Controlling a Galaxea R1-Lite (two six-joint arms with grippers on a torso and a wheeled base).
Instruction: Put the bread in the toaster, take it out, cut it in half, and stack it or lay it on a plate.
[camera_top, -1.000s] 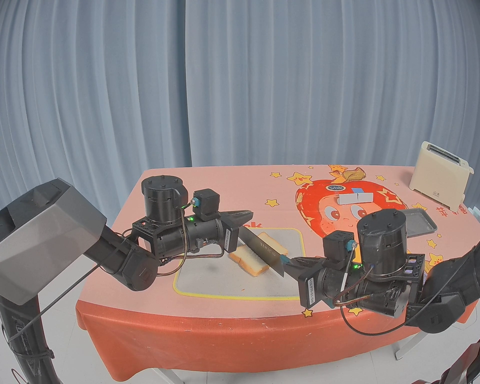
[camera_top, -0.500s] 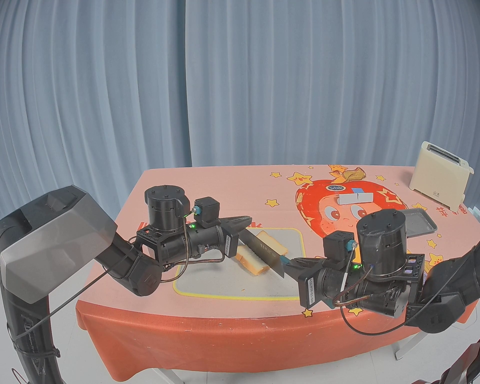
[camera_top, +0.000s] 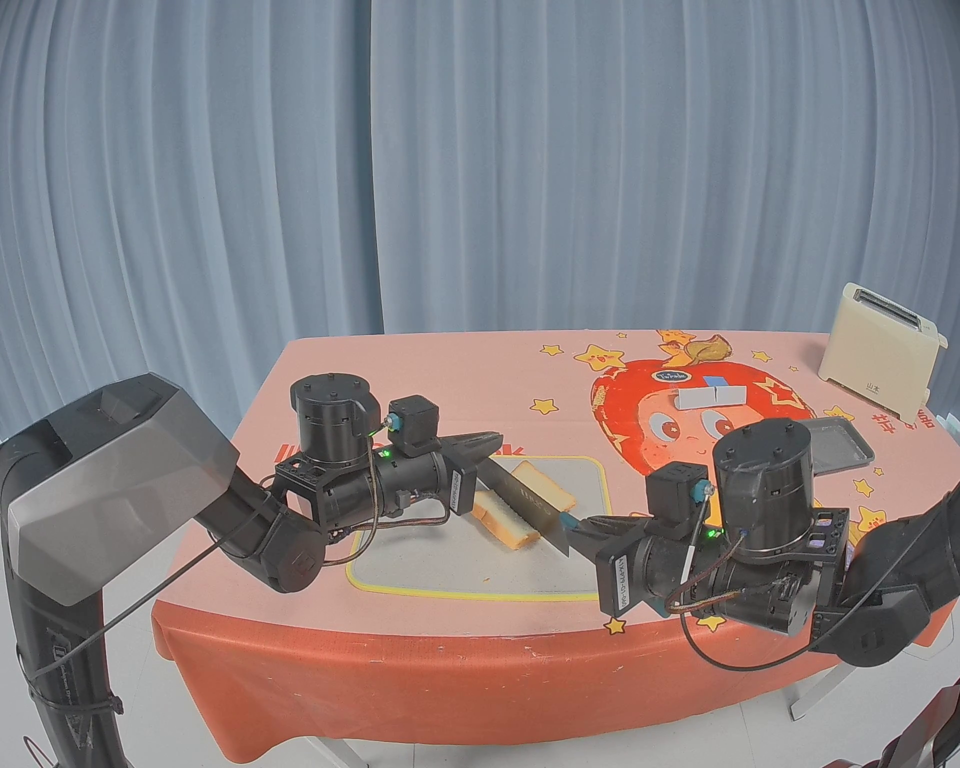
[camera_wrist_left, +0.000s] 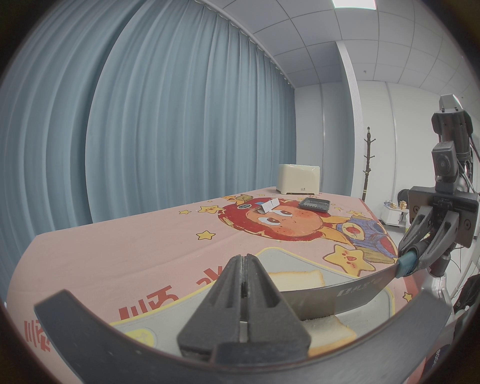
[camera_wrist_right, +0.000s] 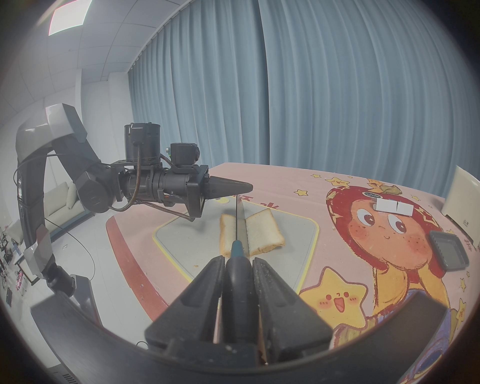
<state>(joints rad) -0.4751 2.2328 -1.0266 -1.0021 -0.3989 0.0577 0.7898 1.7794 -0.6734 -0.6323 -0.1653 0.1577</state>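
Toward three o'clock the left gripper (camera_top: 492, 439), fingers pressed together, had been advanced beside the bread (camera_top: 532, 490), at one o'clock on the mat (camera_top: 440, 572). Left wrist: the knife (camera_wrist_left: 350, 294) was laid across it. Right wrist: the right gripper (camera_wrist_right: 239, 261) was clamped on the knife.

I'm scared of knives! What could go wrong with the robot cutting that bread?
The knife blade ends right beside the shut left gripper, so they might bump. Nothing seems to pin the bread down, so it could slide on the mat and cut unevenly.
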